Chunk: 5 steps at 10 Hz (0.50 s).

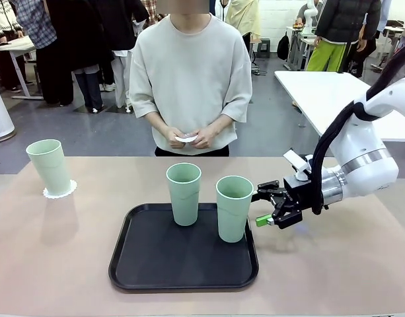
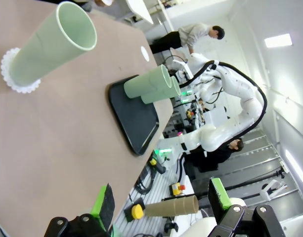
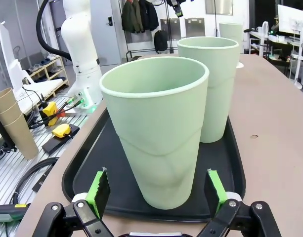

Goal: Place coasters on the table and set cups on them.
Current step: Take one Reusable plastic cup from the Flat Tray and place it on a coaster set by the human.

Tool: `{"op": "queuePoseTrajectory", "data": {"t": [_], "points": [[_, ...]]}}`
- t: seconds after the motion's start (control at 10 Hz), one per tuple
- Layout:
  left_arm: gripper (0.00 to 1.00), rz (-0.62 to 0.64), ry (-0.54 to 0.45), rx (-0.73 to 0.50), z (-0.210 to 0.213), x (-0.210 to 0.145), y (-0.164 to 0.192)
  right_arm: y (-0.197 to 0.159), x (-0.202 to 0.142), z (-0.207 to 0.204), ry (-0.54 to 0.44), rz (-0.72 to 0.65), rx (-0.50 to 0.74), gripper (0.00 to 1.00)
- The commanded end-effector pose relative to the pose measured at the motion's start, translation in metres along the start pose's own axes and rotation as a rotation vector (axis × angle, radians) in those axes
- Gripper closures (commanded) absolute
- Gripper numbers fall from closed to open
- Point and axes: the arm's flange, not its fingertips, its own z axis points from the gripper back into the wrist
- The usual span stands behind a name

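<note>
Cups first: one cup (image 1: 49,166) stands upright on a coaster (image 1: 60,191) near the far left corner of the worktop (image 1: 334,264). Two more stand on the black tray (image 1: 156,257), which lies at the middle of the near edge. Of those two, the left cup (image 1: 184,193) is toward the tray's far side and the right cup (image 1: 234,208) is a little nearer me; they are close together but apart. My right claw (image 1: 260,208) reaches in level from the right edge, jaws wide apart and empty, fingertips just beside the right cup's wall. From its wrist camera that cup sits squarely ahead between the green pads (image 3: 99,186), and I cannot tell whether they touch it. My left claw (image 2: 161,197) looks across the worktop from its left side, jaws likewise apart, gripping nothing. At the far edge a person (image 1: 189,72) holds another coaster (image 1: 187,138) in both hands (image 1: 203,137).
</note>
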Motion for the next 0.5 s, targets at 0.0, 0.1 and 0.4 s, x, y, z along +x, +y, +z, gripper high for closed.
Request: {"op": "queuePoseTrajectory", "data": {"t": [0.0,0.1,0.4], "points": [[0.00,0.014,-0.003,0.006,0.003,0.001,-0.002,-0.007,-0.004,-0.010,-0.041,0.026,-0.018,0.00],[0.00,0.014,-0.003,0.006,0.003,0.001,-0.002,-0.006,-0.004,-0.012,-0.040,0.026,-0.011,0.00],[0.00,0.014,-0.003,0.006,0.003,0.001,-0.002,-0.004,-0.006,-0.021,-0.030,0.036,0.013,0.00]]}}
